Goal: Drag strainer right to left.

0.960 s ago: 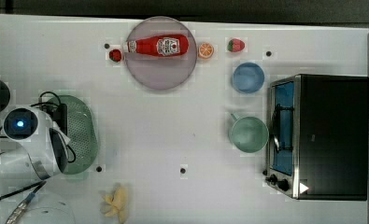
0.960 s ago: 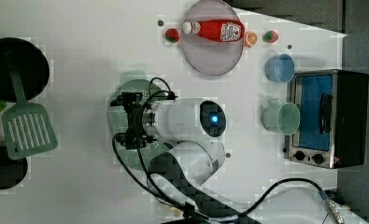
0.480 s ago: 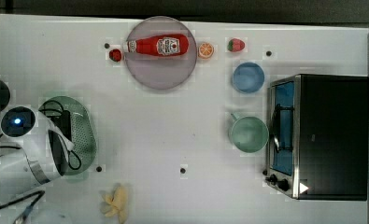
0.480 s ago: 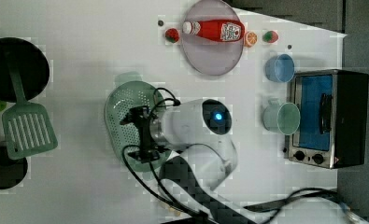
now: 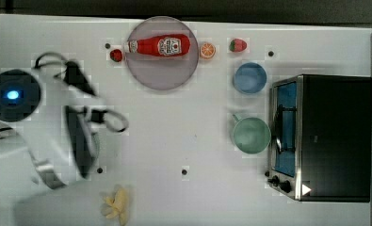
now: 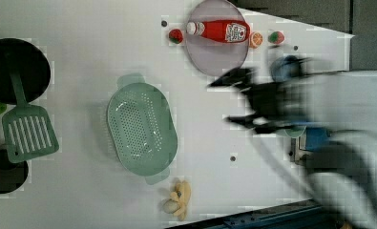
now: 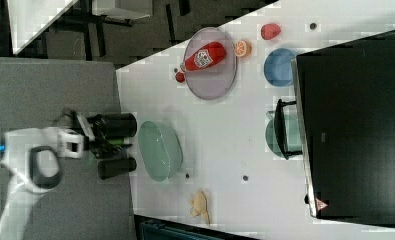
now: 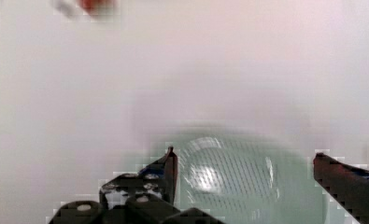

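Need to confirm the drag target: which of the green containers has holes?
The strainer: oval, rimmed and perforated. The green mug by the toaster oven is smooth and round.

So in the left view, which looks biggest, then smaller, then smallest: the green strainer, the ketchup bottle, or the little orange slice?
1. strainer, biggest by far
2. ketchup bottle
3. orange slice, smallest

The white table (image 6: 81, 200) carries the strainer (image 6: 141, 126), which lies below the open gripper (image 8: 243, 163), not touching it. Farther from the gripper stand a purple plate (image 5: 162, 70), a blue bowl (image 5: 249, 77), a green mug (image 5: 252, 135) and a toaster oven (image 5: 334, 136). A piece of ginger root lies near the strainer.
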